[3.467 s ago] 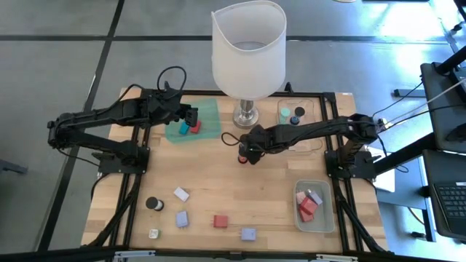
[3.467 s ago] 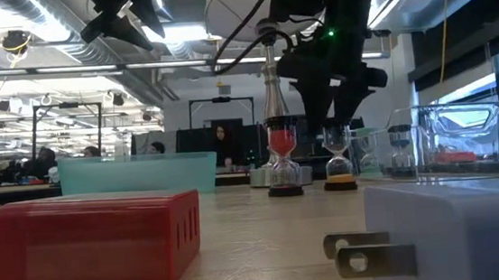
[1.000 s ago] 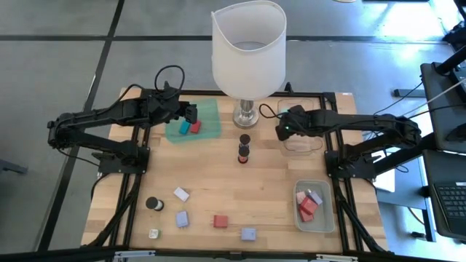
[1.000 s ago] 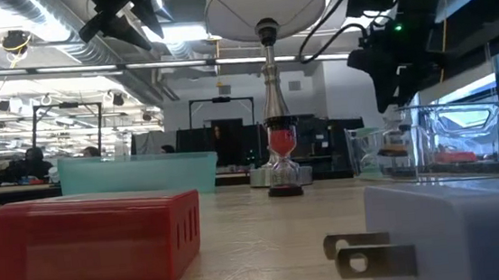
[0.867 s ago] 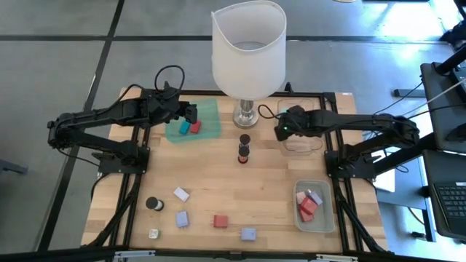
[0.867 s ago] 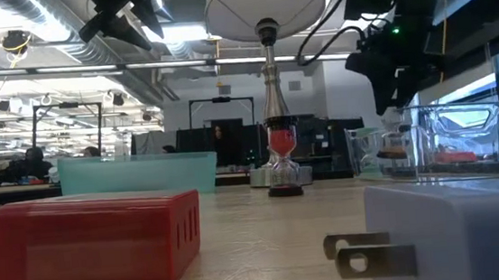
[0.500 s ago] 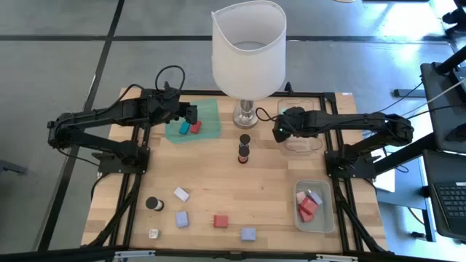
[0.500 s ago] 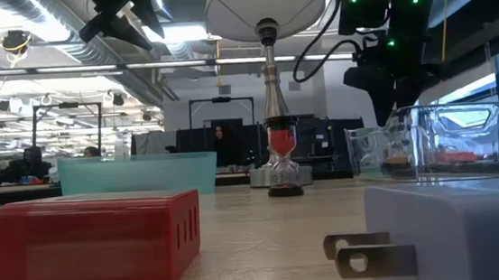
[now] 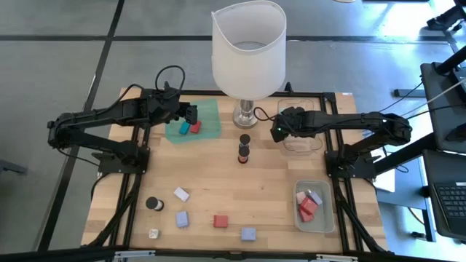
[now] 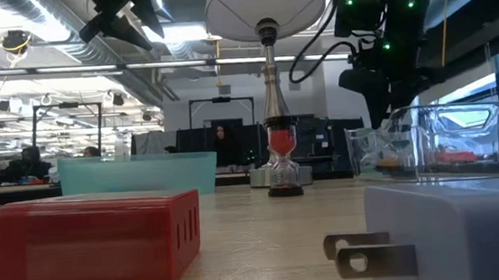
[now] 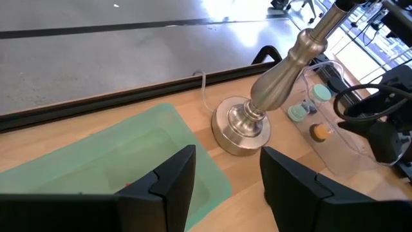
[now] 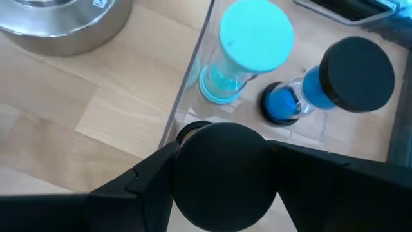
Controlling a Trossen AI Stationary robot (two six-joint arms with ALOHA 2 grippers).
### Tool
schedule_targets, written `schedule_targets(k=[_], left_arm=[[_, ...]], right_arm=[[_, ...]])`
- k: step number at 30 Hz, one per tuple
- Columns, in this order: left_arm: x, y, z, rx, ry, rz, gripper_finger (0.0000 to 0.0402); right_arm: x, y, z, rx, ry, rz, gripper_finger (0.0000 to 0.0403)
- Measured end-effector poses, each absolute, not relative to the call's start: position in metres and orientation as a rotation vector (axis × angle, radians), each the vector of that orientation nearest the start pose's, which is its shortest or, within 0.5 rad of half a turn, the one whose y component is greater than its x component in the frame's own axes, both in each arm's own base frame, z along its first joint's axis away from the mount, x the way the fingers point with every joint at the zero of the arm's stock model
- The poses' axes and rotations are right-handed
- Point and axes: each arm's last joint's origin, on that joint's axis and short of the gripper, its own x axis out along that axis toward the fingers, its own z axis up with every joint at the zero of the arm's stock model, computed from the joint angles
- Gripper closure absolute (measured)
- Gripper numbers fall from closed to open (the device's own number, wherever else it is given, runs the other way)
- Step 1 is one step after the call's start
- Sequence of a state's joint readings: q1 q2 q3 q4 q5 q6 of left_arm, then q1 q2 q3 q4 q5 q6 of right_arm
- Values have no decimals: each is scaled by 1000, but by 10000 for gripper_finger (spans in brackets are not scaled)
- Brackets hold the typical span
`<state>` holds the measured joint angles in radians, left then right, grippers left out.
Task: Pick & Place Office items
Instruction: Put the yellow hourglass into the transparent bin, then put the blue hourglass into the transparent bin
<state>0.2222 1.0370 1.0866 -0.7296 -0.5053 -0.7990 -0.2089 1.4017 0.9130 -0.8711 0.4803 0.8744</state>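
Note:
My right gripper [image 9: 280,129] is shut on a black-capped hourglass [image 12: 222,174] with orange sand [image 11: 318,131]. It is at the left end of the clear tray [image 9: 300,142] at the far right. In that tray stand a teal hourglass [image 12: 248,48] and a blue one with black caps [image 12: 335,80]. A red-sand hourglass [image 9: 244,149] stands upright on the table's middle. My left gripper [image 9: 191,115] hangs open above the green tray [image 9: 210,115], which holds a red piece [image 9: 195,126] and a teal piece [image 9: 184,127]. My right gripper pinches the hourglass's round black top cap [image 12: 222,174] between its two fingers, one on either side. The fingers slant steeply down from above. The hourglass hangs below them with its lower cap [image 12: 188,132] at the tray's edge. Whether it stands on the tray floor I cannot tell.
The big lamp [image 9: 247,51] stands on its metal foot [image 9: 246,115] between the two trays. Loose blocks lie near the front edge: white [image 9: 181,194], lavender [image 9: 181,218], red [image 9: 220,220]. A dark-capped cylinder [image 9: 154,204] is there too. A second clear tray [image 9: 324,218] at the near right holds red and pink pieces.
My right gripper has moved a little up and toward the table's right with the hourglass, to the left end of the far clear tray. Its fingers have closed further.

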Motion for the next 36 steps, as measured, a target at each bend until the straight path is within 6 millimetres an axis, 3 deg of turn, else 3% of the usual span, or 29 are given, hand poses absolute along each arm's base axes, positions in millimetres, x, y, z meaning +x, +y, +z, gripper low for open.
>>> schedule_targets(k=[10, 25, 30, 36], left_arm=[[192, 58, 344, -635, 369, 928, 231], [192, 58, 344, -636, 369, 927, 231], [192, 58, 344, -635, 368, 928, 231], [192, 58, 344, -635, 368, 928, 231]], right_arm=[[232, -63, 210, 517, 1009, -1119, 177], [231, -63, 211, 484, 1029, -1093, 121], [229, -62, 233, 490, 1008, -1077, 118], [239, -55, 282, 432, 900, -955, 118]])
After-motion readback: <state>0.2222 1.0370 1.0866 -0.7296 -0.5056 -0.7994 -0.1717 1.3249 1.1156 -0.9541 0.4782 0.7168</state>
